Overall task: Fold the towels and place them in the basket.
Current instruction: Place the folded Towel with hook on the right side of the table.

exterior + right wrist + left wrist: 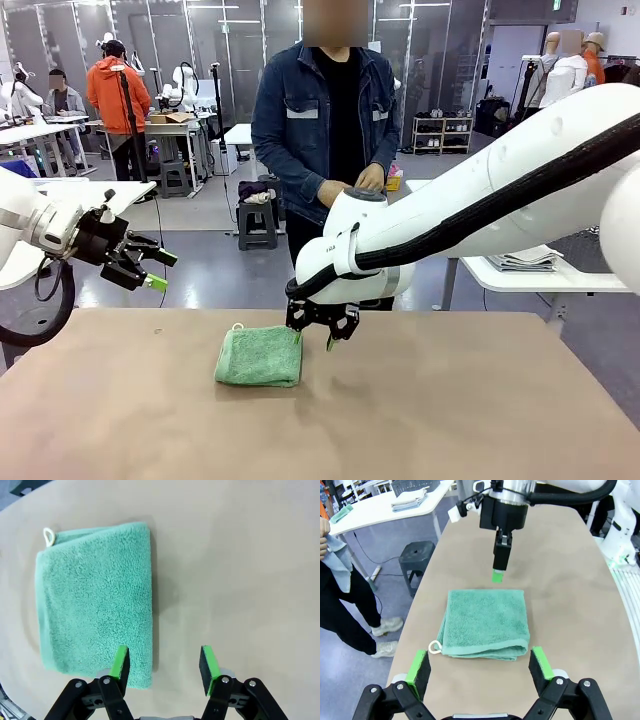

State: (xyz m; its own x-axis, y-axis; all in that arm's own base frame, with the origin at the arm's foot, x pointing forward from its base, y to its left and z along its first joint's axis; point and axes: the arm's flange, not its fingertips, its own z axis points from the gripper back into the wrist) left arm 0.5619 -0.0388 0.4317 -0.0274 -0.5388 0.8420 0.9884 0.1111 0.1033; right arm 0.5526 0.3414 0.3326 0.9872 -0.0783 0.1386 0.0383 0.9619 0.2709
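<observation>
Gripper on the left (163,271): hanging up off the table (480,400) at its left end, jaws spread wide, nothing in them.
Green towel (258,357): folded into a neat square, flat on the table near the middle, little white loop at its far left corner.
Person (325,120): standing at the far side, got a pale blue towel (337,562) bunched in one hand.
Gripper on the right (338,335): pointing straight down by the green towel's right edge, jaws apart and empty, one finger over that edge, the other over bare table.
</observation>
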